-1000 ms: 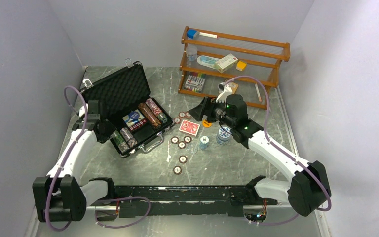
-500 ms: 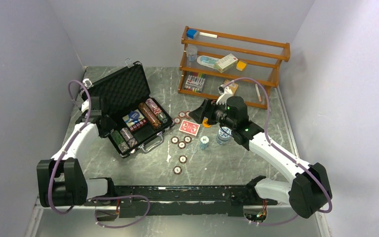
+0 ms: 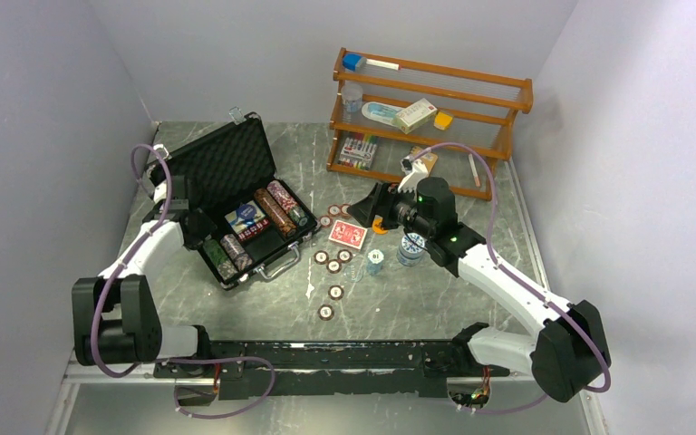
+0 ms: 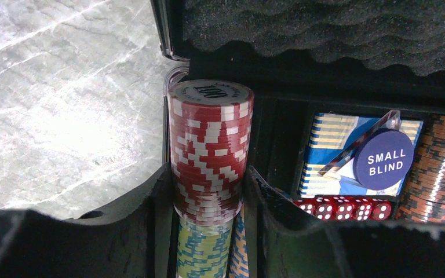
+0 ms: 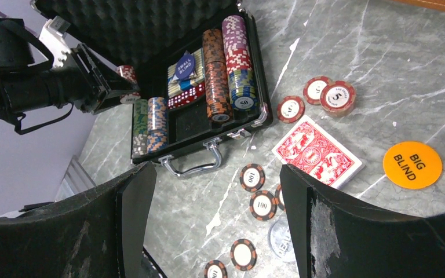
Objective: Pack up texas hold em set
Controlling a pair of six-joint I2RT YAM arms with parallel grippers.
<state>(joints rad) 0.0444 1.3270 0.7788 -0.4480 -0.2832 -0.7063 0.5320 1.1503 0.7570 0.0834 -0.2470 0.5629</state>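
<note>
The black case (image 3: 201,166) lies open at the left with its foam lid up, and also shows in the right wrist view (image 5: 265,110). Its slots hold rows of chips. My left gripper (image 4: 208,174) is shut on a stack of red-white chips (image 4: 210,133), held over green chips (image 4: 203,249) in the case's left slot. My right gripper (image 5: 214,191) is open and empty, above loose red-brown chips (image 5: 252,176) on the table. The red-backed card deck (image 5: 317,152) and the orange BIG BLIND disc (image 5: 412,164) lie to the right of the case.
A wooden shelf (image 3: 430,86) with boxes stands at the back right. Blue-white chip stacks (image 3: 410,246) stand under the right arm. More loose chips (image 3: 335,292) lie toward the front. A blue deck (image 4: 330,150), SMALL BLIND disc (image 4: 383,159) and red dice (image 4: 336,208) sit in the case.
My left arm has swung its elbow back and slightly right, and its gripper has shifted slightly toward the case's left slot with the chips. The right arm has barely moved.
</note>
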